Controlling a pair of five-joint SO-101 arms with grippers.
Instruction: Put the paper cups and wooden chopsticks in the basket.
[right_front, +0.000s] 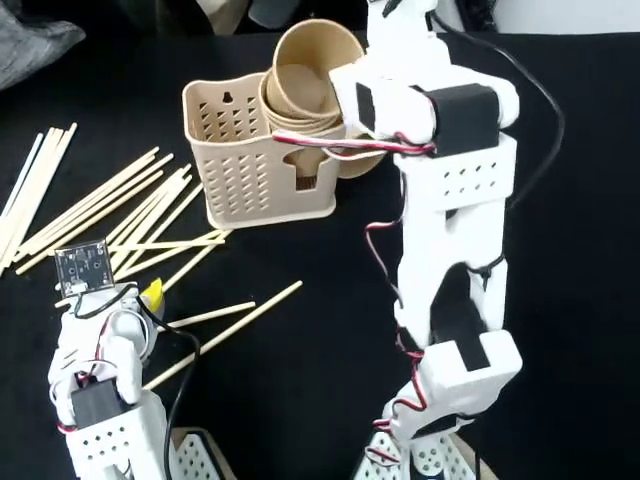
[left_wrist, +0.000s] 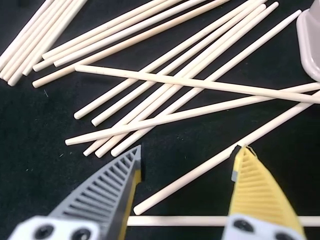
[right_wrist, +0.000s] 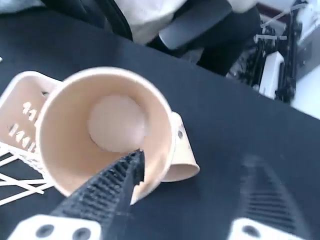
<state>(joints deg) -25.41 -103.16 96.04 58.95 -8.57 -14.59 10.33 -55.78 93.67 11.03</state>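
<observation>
Left gripper (left_wrist: 187, 155): jaws spread, grey finger (left_wrist: 107, 187) and yellow finger (left_wrist: 252, 185) well apart, pinching nothing, low over the chopsticks at the near left of the table (right_front: 560, 300).
Chopsticks (left_wrist: 165, 85): loose on the black table, left of the basket, many fanned out and crossing each other. One runs aslant through the gap between the left fingers without touching either. A separate tight bundle (right_front: 30, 190) at the far left, two strays (right_front: 225, 322) nearer the left arm.
Basket (right_front: 250, 170): beige, perforated, upright at the far middle of the table, its left part open to view.
Nested cups (right_front: 290, 95): stacked at the basket's right end (cannot tell whether seated inside or leaning on its corner).
Top paper cup (right_front: 315, 55): tilted, mouth open upward, above the stack.
Right gripper (right_wrist: 196, 159): over the cups, jaws spread wide. Black finger (right_wrist: 115, 185) hooked inside the top paper cup's rim, other finger outside and apart from the cup wall.
</observation>
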